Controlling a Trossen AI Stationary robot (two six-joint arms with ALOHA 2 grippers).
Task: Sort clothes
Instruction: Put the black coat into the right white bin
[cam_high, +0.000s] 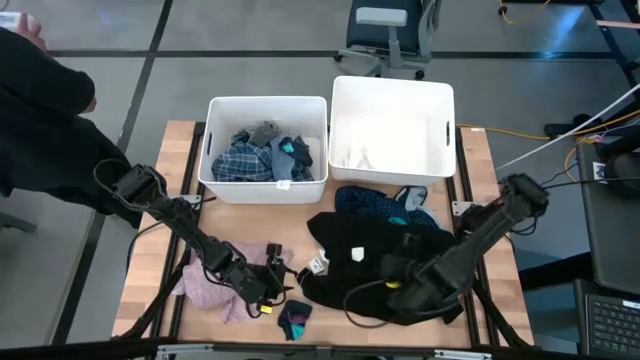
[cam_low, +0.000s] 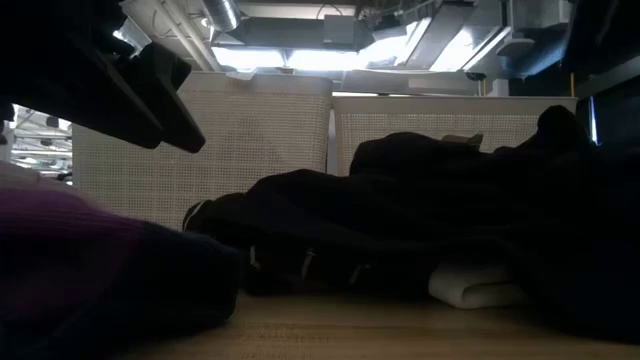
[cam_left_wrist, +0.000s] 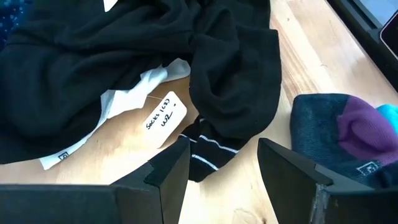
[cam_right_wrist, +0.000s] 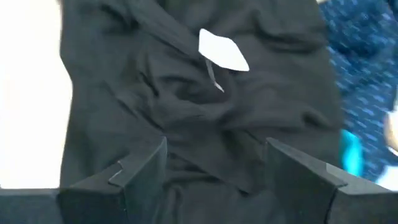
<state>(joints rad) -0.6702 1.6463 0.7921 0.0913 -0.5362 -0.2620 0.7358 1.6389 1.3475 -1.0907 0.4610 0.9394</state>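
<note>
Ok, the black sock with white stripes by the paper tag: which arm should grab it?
Left, probably. The left pincer is open with the striped black sock right ahead of its fingers, beside the paper tag. The right pincer is open over the big black garment instead.

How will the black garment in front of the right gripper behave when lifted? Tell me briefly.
The black garment lies creased and heaped, so it will probably sag and drape. It spreads wide, so edges may drag. It touches the navy dotted cloth, which might shift.
</note>
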